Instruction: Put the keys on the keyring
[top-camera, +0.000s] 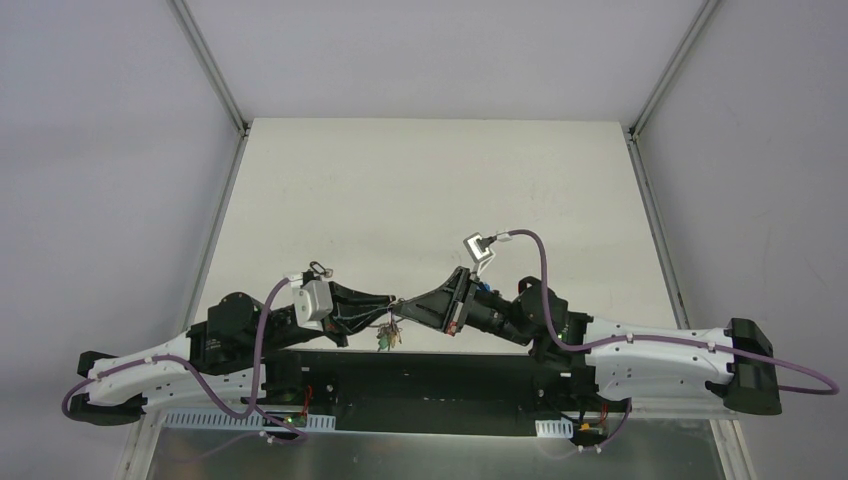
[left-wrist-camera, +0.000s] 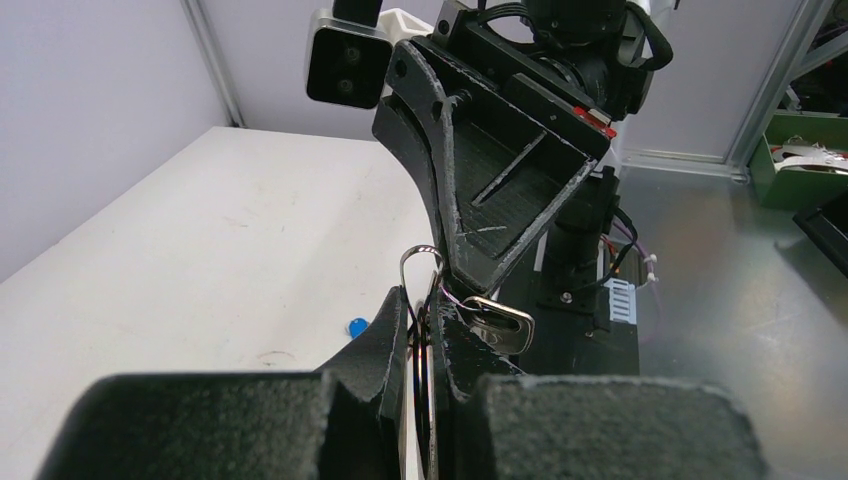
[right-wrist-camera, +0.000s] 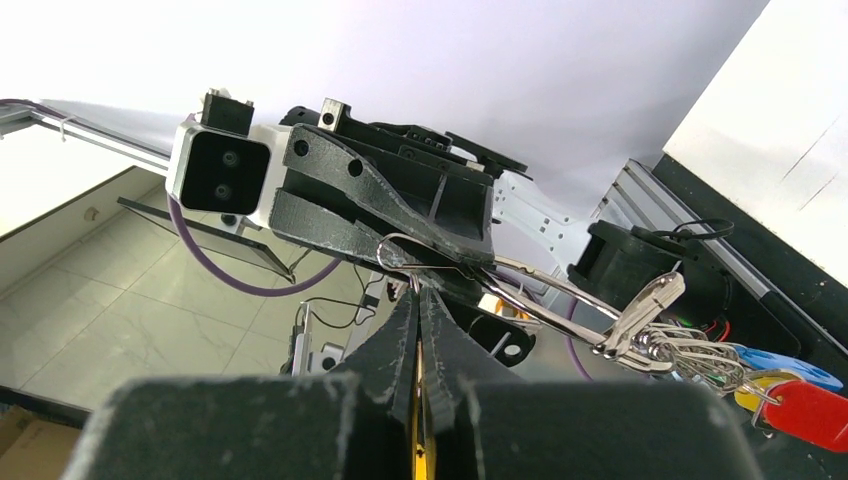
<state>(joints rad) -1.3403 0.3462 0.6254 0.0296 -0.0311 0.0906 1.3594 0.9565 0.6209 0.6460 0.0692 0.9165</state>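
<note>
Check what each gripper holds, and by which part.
Left gripper pinches the keyring by its wire loop, the key bunch hanging off it. Right gripper is shut, tips at the same loop; an actual grip there can't be confirmed.

Bright, even overhead light casts faint shadows, near foregrounds blur in wrist views, and the wall (right-wrist-camera: 450, 60) glares white.
</note>
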